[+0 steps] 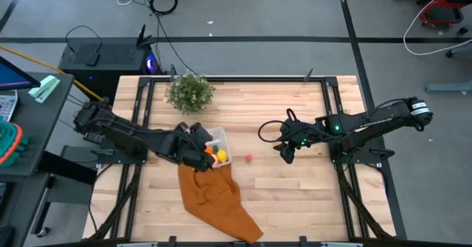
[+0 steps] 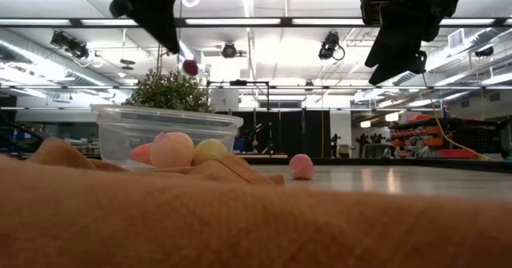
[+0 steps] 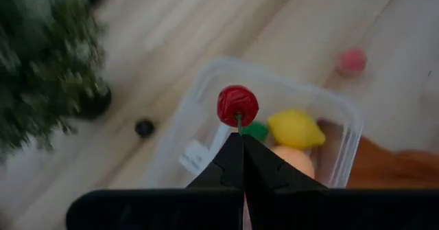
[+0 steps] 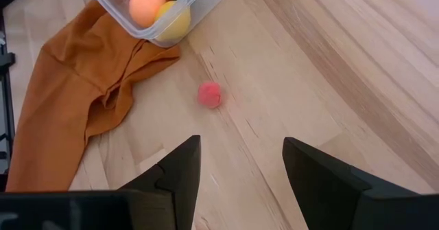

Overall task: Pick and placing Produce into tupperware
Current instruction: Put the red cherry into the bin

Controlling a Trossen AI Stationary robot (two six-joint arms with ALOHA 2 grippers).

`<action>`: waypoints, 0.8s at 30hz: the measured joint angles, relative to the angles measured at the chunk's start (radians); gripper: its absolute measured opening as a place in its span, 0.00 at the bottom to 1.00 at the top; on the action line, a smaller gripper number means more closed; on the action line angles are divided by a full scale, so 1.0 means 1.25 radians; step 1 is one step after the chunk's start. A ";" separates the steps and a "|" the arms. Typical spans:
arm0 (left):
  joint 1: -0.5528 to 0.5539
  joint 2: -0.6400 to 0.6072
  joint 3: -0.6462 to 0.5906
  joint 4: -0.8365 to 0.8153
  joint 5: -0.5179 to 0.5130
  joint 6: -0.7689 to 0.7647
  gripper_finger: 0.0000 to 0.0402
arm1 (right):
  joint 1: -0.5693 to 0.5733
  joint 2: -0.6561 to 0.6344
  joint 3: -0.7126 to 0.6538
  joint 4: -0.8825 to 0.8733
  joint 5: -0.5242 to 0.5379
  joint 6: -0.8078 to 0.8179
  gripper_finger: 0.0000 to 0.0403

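The clear tupperware (image 1: 221, 138) stands on the table with one corner on a rust-orange cloth (image 1: 217, 199). Inside it lie a peach-orange ball (image 4: 146, 5), a yellow lemon (image 3: 295, 128) and a piece with a green tip (image 3: 257, 130). My left gripper (image 3: 241, 151) hovers over the box, shut on a small red fruit (image 3: 237, 105). A pink piece (image 4: 210, 94) lies on the bare wood to the right of the box. My right gripper (image 4: 241, 168) hangs open above the table, right of the pink piece and touching nothing. My left gripper pinches the red fruit's thin green stem (image 3: 239, 123) between its shut fingertips. The red ball sits just beyond the fingertips. It is lifted clear, in the air above the open tupperware (image 2: 168, 124).
A bushy green potted plant (image 1: 190, 92) stands toward the far edge, behind the box. The cloth spreads from the box toward the near edge. Bare wood lies between the box and my right gripper (image 1: 286, 152). Black frame rails run along the table's sides.
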 joint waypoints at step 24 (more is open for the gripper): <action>0.227 0.031 -0.001 -0.005 0.584 0.073 0.00 | 0.000 0.000 0.000 0.009 0.021 0.002 0.43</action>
